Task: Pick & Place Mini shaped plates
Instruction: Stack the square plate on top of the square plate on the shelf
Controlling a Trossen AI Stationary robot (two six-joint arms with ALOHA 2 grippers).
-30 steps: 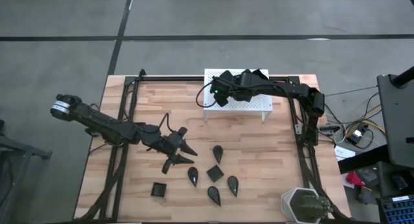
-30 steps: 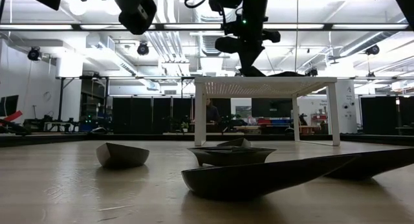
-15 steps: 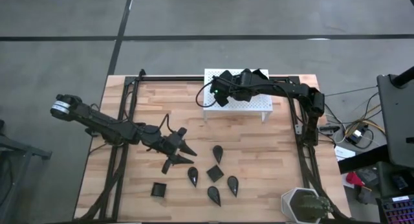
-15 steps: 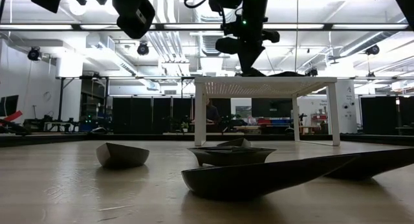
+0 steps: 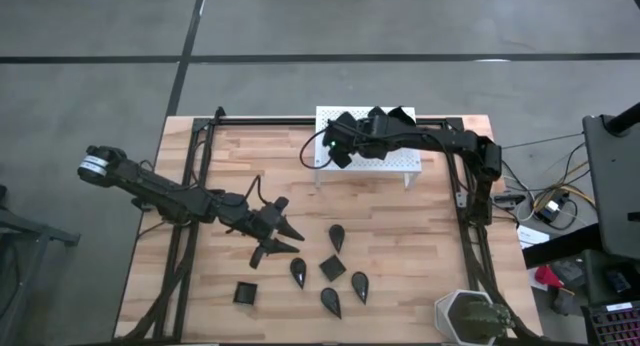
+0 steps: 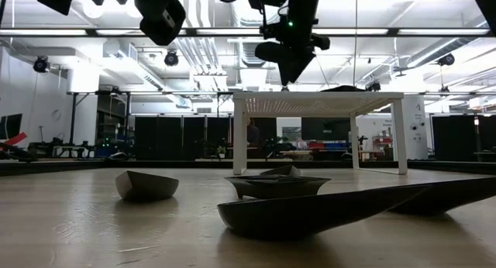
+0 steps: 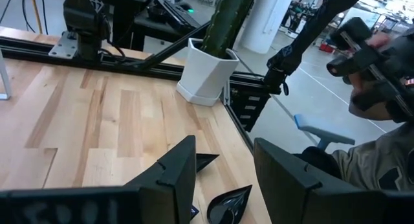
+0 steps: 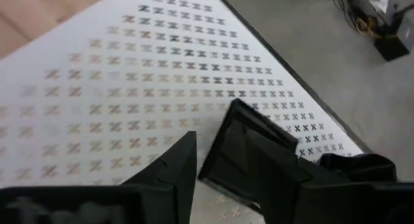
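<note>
The right gripper (image 5: 342, 146) hangs above the white perforated stand (image 5: 400, 163), fingers parted and empty, with a square black plate (image 8: 249, 149) lying flat on the stand's top just past the fingertips; more black plates (image 5: 395, 116) sit at the stand's 12 o'clock edge. The right arm reaches in from the table's 3 o'clock side, elbow bent, wrist tipped downward. The left gripper (image 5: 283, 232) hovers over the wooden table (image 5: 410, 246) near its centre, fingers spread with nothing between them, its arm stretching out from 9 o'clock. Just toward 5 o'clock of it lie the loose mini shaped plates: teardrop dishes (image 5: 336, 237) with pointed tips, a square one (image 5: 331, 269) among them, and another square (image 5: 245, 292) apart toward 7 o'clock. All are glossy black with raised rims. A white pot (image 7: 206, 72) stands at the table's 5 o'clock corner.
</note>
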